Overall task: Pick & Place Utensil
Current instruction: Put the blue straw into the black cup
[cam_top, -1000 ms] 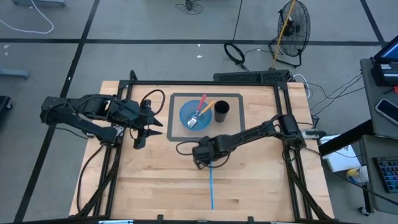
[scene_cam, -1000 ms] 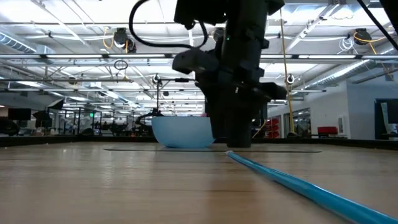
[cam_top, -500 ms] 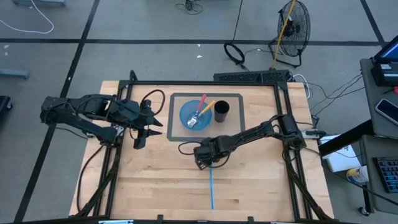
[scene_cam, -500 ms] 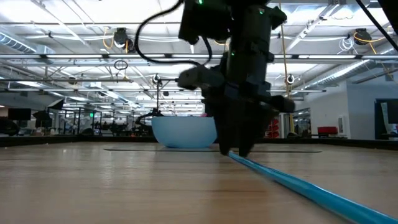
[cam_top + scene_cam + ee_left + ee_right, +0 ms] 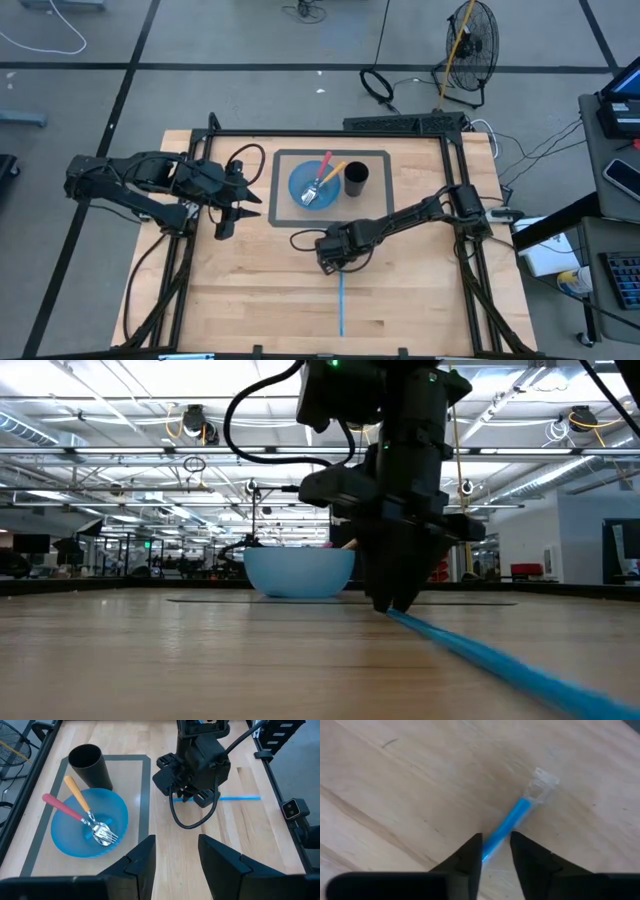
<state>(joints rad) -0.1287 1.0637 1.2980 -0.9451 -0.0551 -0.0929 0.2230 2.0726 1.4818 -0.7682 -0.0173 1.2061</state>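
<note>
Down low on the wooden surface, near its middle, right tool with fingers set on either side of the blue utensil, close against its handle; whether already pinching it or just short of contact, cannot tell. Long and thin, lying flat on the bare wood, handle running from under the right tool toward the near edge of the surface, clear tip poking out beyond the fingers in the right wrist view. Seen level from the low view, tips down at the wood right on the blue stick. Farther back, on a grey mat, blue bowl holding a red-handled utensil and an orange-handled spoon, heads together in the bottom of the bowl; black cup upright just beside the bowl on the same mat. Off to the left side, left tool raised above the surface, fingers spread with nothing between them, pointed toward the bowl and the other arm.
</note>
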